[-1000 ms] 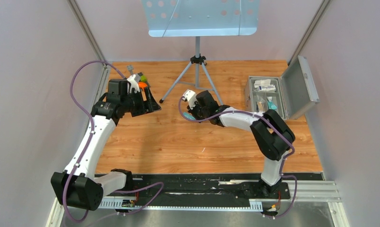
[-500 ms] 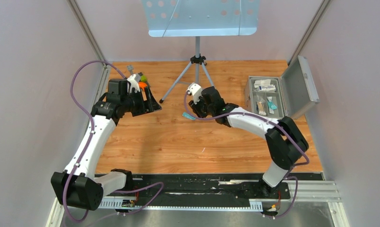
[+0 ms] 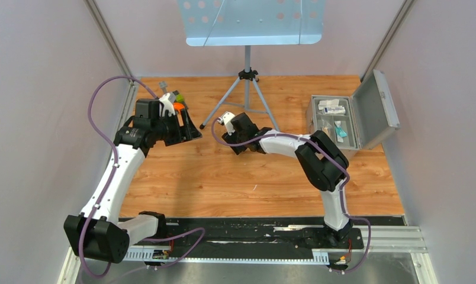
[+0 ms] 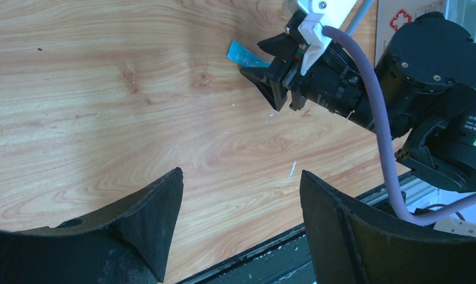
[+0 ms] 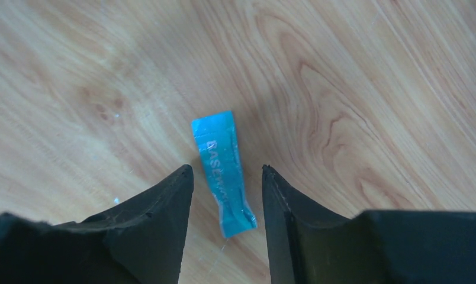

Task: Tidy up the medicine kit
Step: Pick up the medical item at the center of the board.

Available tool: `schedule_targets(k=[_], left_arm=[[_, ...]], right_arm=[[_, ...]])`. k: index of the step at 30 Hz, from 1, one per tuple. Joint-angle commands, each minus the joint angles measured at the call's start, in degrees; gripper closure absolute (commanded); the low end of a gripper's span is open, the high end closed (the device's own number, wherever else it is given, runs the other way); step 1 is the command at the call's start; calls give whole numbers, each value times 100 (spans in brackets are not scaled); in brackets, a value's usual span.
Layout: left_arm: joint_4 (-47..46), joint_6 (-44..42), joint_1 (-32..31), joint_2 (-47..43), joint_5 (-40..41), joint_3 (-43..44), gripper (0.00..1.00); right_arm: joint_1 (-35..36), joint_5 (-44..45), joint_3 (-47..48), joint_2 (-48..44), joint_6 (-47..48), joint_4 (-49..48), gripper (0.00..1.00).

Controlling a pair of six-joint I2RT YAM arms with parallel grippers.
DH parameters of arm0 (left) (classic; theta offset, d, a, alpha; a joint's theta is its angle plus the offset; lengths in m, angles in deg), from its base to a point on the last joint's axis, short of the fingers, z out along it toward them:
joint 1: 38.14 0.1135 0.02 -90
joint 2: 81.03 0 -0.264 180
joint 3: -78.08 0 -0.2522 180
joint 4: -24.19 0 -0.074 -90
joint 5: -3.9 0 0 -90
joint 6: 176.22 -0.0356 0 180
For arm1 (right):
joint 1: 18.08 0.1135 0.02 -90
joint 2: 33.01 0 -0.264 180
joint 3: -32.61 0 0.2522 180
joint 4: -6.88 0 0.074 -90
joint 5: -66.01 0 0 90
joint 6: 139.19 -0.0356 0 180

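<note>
Right wrist view: fingers released around teal packet

Right fingers (image 5: 158, 225) parted, straddling a teal packet (image 5: 221, 171) that lies flat on the surface (image 5: 354, 89), a gap on either side. Left fingers (image 4: 129, 236) spread wide, nothing between them. Medicine kit (image 3: 379, 106) at far right corner of surface, lid up, small items (image 3: 332, 106) inside. Music stand (image 3: 247, 71) at far edge, middle.

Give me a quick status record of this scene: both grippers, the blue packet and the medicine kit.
left gripper: open, empty, above the table
right gripper: open, one finger on each side of the blue packet
blue packet: lying flat on the table, outside the kit
medicine kit: lid open, at the table's far right, several items inside
</note>
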Motion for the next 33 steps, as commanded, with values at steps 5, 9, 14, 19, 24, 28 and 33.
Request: schedule_targets(k=[5, 9, 14, 19, 24, 28, 33], left_arm=[[-20, -122, 96, -138, -4, 34, 20], [-36, -126, 113, -140, -14, 20, 20], [-57, -114, 115, -153, -36, 10, 20], [-45, -112, 123, -169, -40, -3, 20], [-58, -113, 124, -162, -60, -8, 20], [-76, -112, 124, -150, -81, -28, 20], [-83, -114, 124, -157, -126, -19, 20]], right_arm=[[19, 393, 356, 303, -267, 368, 76], [97, 505, 279, 276, -273, 368, 100], [209, 594, 234, 228, -292, 385, 100], [208, 597, 191, -296, -420, 377, 100], [107, 639, 39, -1064, -496, 377, 100], [-119, 620, -337, -1869, -609, 384, 100], [-653, 898, -1117, -3098, -707, 490, 100]])
